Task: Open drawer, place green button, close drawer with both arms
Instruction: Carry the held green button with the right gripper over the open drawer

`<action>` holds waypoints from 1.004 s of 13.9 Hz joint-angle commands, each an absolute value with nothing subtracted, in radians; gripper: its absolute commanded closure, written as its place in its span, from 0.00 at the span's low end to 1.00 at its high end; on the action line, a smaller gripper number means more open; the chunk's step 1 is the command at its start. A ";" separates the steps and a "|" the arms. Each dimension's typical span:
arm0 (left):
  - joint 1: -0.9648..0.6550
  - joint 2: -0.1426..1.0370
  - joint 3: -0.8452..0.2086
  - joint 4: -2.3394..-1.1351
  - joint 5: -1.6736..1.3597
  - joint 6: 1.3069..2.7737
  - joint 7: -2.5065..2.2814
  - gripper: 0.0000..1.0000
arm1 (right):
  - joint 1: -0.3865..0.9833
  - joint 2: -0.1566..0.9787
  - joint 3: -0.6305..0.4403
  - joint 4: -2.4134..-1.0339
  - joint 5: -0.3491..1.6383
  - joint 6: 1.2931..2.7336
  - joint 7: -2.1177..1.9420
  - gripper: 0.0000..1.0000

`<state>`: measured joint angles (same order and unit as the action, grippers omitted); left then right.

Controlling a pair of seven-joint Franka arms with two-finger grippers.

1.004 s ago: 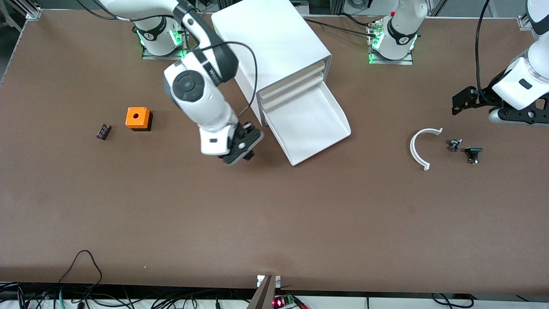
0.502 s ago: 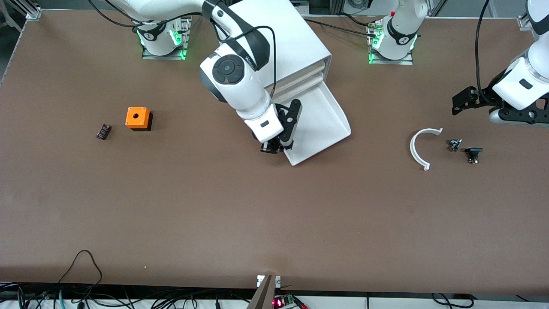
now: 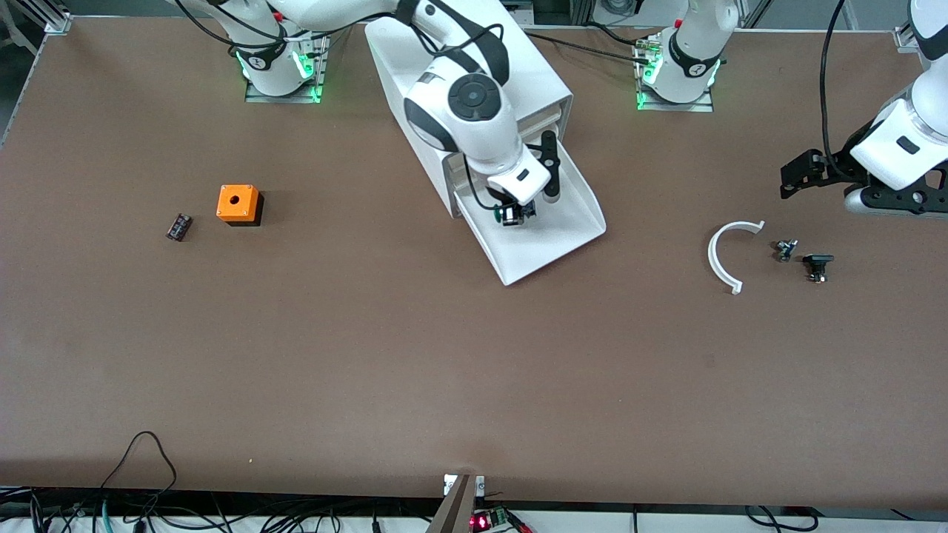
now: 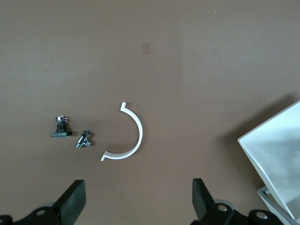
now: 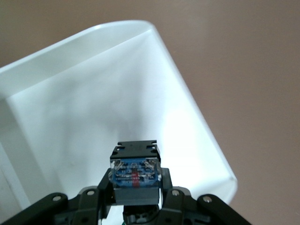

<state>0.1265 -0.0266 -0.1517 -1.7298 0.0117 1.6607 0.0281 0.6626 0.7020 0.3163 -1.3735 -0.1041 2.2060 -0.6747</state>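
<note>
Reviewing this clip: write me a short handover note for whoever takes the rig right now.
Right gripper: shut on the button, over the open drawer.
Left gripper: open, holding nothing, waiting over the table near the white arc piece at the left arm's end.
Done: lowest drawer pulled out, button picked up.
Left: release the button into the drawer, then close it.

drawer point(image 3: 552, 244) pulled out of cabinet point(image 3: 474, 66), lowest slot | button point(image 3: 509, 215) in right gripper point(image 3: 512, 215) over drawer | left gripper point(image 3: 796, 178) waits over table point(image 3: 370, 355) at left arm's end
</note>
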 commanded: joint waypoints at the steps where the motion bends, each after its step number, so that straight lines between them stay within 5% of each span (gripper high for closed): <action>1: 0.124 -0.009 -0.156 -1.695 0.038 1.637 0.018 0.00 | 0.689 0.741 0.314 -1.324 -0.123 2.177 -0.735 0.66; 14: 0.126 -0.008 -0.155 -1.695 0.038 1.637 0.018 0.00 | 0.784 0.799 0.292 -1.325 -0.161 2.137 -0.773 0.61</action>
<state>0.1265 -0.0265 -0.1518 -1.7298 0.0117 1.6607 0.0276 0.7547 0.7682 0.3134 -1.3537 -0.1490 2.1423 -0.7585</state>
